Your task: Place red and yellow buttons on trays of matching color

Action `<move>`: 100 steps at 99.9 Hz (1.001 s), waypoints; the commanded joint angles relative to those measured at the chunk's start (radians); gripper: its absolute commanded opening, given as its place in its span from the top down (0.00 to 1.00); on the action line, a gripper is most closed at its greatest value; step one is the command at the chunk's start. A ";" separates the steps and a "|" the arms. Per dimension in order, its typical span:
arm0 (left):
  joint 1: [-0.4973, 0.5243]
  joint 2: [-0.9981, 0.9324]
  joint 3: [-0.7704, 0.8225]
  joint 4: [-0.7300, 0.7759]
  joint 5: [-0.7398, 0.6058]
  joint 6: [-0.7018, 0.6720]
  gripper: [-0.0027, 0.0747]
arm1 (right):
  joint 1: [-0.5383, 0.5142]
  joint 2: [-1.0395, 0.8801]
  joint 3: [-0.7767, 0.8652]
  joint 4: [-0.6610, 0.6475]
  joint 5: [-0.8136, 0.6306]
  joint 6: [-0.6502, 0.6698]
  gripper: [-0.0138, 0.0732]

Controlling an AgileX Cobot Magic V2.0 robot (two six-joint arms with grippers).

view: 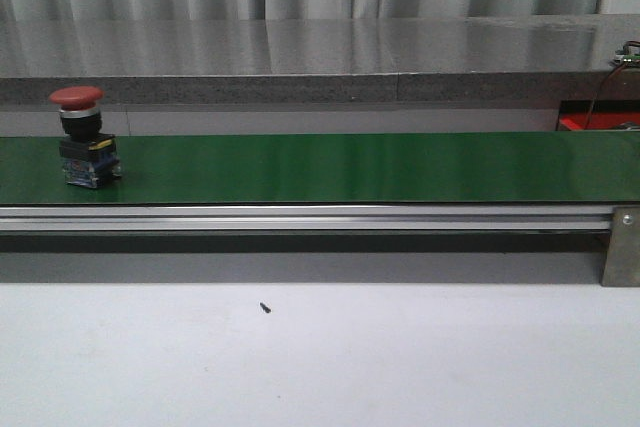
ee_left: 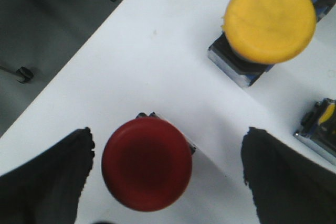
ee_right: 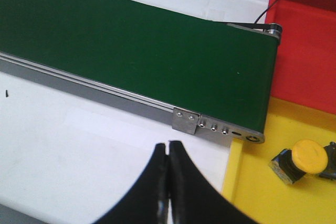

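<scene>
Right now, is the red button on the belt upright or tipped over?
Upright. In the front view the red button stands on its base on the green belt, its red cap on top and level.

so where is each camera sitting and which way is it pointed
Front view: level with the table, facing forward across the green conveyor belt carrying a red button; no arm shows.
Left wrist view: straight down on the white table, another red button between open jaws, a yellow button beyond.
Right wrist view: angled down at the belt's end, the red tray and the yellow tray; its jaws are shut.
Shared: front and right wrist views both show the belt.
</scene>
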 commanded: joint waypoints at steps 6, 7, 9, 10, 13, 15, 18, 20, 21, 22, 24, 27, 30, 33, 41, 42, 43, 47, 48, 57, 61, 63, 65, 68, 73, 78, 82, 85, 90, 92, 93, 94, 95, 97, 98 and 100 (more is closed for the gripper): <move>0.003 -0.052 -0.026 0.002 -0.044 -0.019 0.44 | -0.001 -0.004 -0.025 0.013 -0.053 -0.007 0.92; 0.003 -0.052 -0.026 0.002 -0.044 -0.019 0.45 | -0.001 -0.004 -0.025 0.013 -0.053 -0.007 0.92; 0.003 -0.052 -0.026 0.002 -0.044 -0.019 0.48 | -0.001 -0.004 -0.025 0.013 -0.053 -0.007 0.92; 0.003 -0.052 -0.026 0.002 -0.044 -0.019 0.50 | -0.001 -0.004 -0.025 0.013 -0.053 -0.007 0.92; 0.003 -0.052 -0.026 0.002 -0.044 -0.019 0.55 | -0.001 -0.004 -0.025 0.013 -0.053 -0.007 0.92; 0.003 -0.052 -0.026 0.002 -0.042 -0.021 0.58 | -0.001 -0.004 -0.025 0.013 -0.053 -0.007 0.92; 0.003 -0.052 -0.026 0.002 -0.040 -0.023 0.62 | -0.001 -0.004 -0.025 0.013 -0.053 -0.007 0.92; 0.003 -0.052 -0.026 0.002 -0.040 -0.028 0.65 | -0.001 -0.004 -0.025 0.013 -0.053 -0.007 0.92; 0.003 -0.052 -0.026 0.002 -0.037 -0.030 0.66 | -0.001 -0.004 -0.025 0.013 -0.053 -0.007 0.92; 0.003 -0.052 -0.026 0.002 -0.038 -0.034 0.68 | -0.001 -0.004 -0.025 0.013 -0.053 -0.007 0.92; 0.003 -0.052 -0.026 0.002 -0.038 -0.039 0.70 | -0.001 -0.004 -0.025 0.013 -0.053 -0.007 0.92; 0.003 -0.054 -0.026 0.002 -0.035 -0.046 0.73 | -0.001 -0.004 -0.025 0.013 -0.053 -0.007 0.92; 0.003 -0.056 -0.029 -0.004 -0.031 -0.045 0.76 | -0.001 -0.004 -0.025 0.013 -0.053 -0.007 0.92; 0.003 -0.060 -0.030 -0.016 -0.022 -0.045 0.79 | -0.001 -0.004 -0.025 0.013 -0.053 -0.007 0.92; 0.003 -0.084 -0.031 -0.048 -0.010 -0.045 0.82 | -0.001 -0.004 -0.025 0.013 -0.053 -0.007 0.92; 0.003 -0.087 -0.031 -0.050 -0.008 -0.045 0.82 | -0.001 -0.004 -0.025 0.013 -0.053 -0.007 0.92; 0.003 -0.093 -0.031 -0.052 -0.007 -0.045 0.82 | -0.001 -0.004 -0.025 0.013 -0.053 -0.007 0.92; 0.003 -0.109 -0.031 -0.066 -0.001 -0.045 0.82 | -0.001 -0.004 -0.025 0.013 -0.053 -0.007 0.92; 0.003 -0.117 -0.031 -0.071 -0.001 -0.045 0.82 | -0.001 -0.004 -0.025 0.013 -0.053 -0.007 0.92; -0.013 -0.175 -0.031 -0.089 0.014 -0.045 0.82 | -0.001 -0.004 -0.025 0.013 -0.053 -0.007 0.92; -0.024 -0.199 -0.031 -0.097 0.019 -0.041 0.82 | -0.001 -0.004 -0.025 0.013 -0.053 -0.007 0.92; -0.032 -0.214 -0.031 -0.097 0.020 -0.038 0.82 | -0.001 -0.004 -0.025 0.013 -0.053 -0.007 0.92; -0.042 -0.230 -0.031 -0.097 0.020 -0.036 0.82 | -0.001 -0.004 -0.025 0.013 -0.053 -0.007 0.92; -0.055 -0.251 -0.031 -0.103 0.020 -0.036 0.82 | -0.001 -0.004 -0.025 0.013 -0.053 -0.007 0.92; -0.084 -0.283 -0.031 -0.103 0.020 -0.036 0.82 | -0.001 -0.004 -0.025 0.013 -0.053 -0.007 0.92; -0.122 -0.316 -0.031 -0.103 0.018 -0.034 0.82 | -0.001 -0.004 -0.025 0.013 -0.053 -0.007 0.92; -0.148 -0.333 -0.031 -0.103 0.016 -0.031 0.82 | -0.001 -0.004 -0.025 0.013 -0.053 -0.007 0.92; -0.174 -0.346 -0.031 -0.103 0.016 -0.020 0.82 | -0.001 -0.004 -0.025 0.013 -0.053 -0.007 0.92; -0.213 -0.358 -0.031 -0.103 0.019 -0.010 0.82 | -0.001 -0.004 -0.025 0.013 -0.053 -0.007 0.92; -0.230 -0.361 -0.031 -0.103 0.021 -0.010 0.82 | -0.001 -0.004 -0.025 0.013 -0.053 -0.007 0.92; -0.236 -0.361 -0.031 -0.103 0.021 -0.010 0.82 | -0.001 -0.004 -0.025 0.013 -0.053 -0.007 0.92; -0.241 -0.362 -0.031 -0.103 0.024 -0.010 0.82 | -0.001 -0.004 -0.025 0.013 -0.053 -0.007 0.92; -0.252 -0.364 -0.031 -0.103 0.024 -0.010 0.82 | -0.001 -0.004 -0.025 0.013 -0.053 -0.007 0.92; -0.269 -0.364 -0.031 -0.103 0.030 -0.008 0.82 | -0.001 -0.004 -0.025 0.013 -0.053 -0.007 0.92; -0.275 -0.364 -0.031 -0.103 0.032 -0.009 0.82 | -0.001 -0.004 -0.025 0.013 -0.053 -0.007 0.92; -0.292 -0.364 -0.031 -0.103 0.035 -0.007 0.82 | -0.001 -0.004 -0.025 0.013 -0.053 -0.007 0.92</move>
